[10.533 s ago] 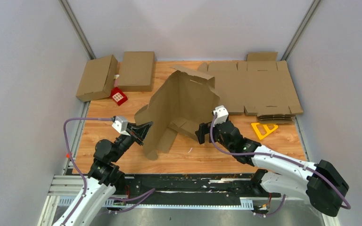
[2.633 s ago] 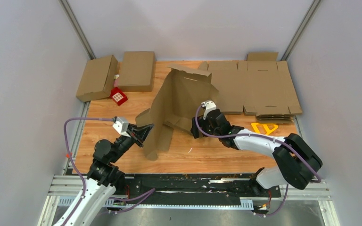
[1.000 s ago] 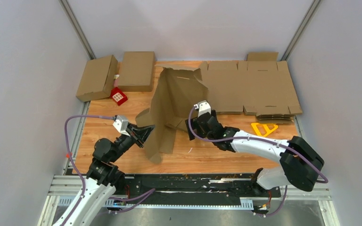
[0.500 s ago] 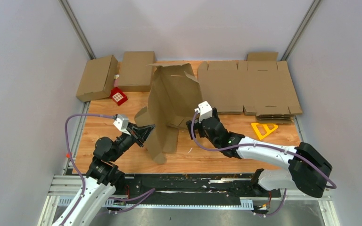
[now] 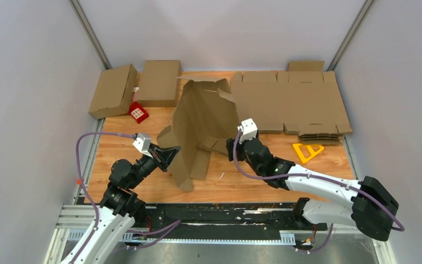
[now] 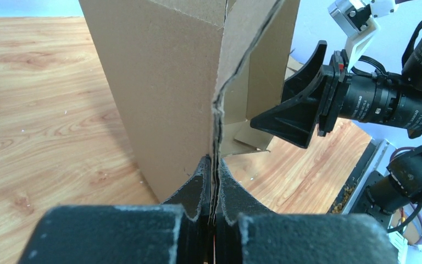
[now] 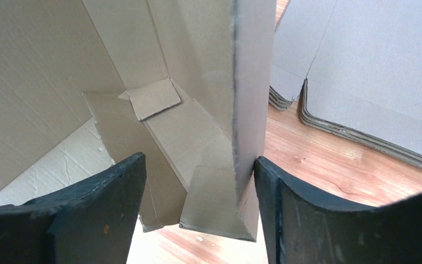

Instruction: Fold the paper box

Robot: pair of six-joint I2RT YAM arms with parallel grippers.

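Note:
The paper box (image 5: 206,118) is a brown cardboard blank standing half-folded in the middle of the table, with loose flaps at its foot. My left gripper (image 5: 171,155) is shut on its near left vertical edge; in the left wrist view the cardboard (image 6: 165,82) runs straight up from the pinched jaws (image 6: 213,162). My right gripper (image 5: 232,147) is open at the box's near right side. In the right wrist view it (image 7: 199,159) straddles an upright panel (image 7: 250,82). The right finger (image 7: 277,190) touches that panel's edge; the left finger (image 7: 112,190) stands apart.
Two folded boxes (image 5: 112,89) (image 5: 159,82) lie at the back left with a small red item (image 5: 138,113) beside them. A stack of flat cardboard blanks (image 5: 296,104) covers the back right. A yellow triangle (image 5: 307,150) lies at the right.
My right gripper has moved slightly toward the back, still at the box's near right panel. The box's upright panels have swung a little with it. The left gripper holds still.

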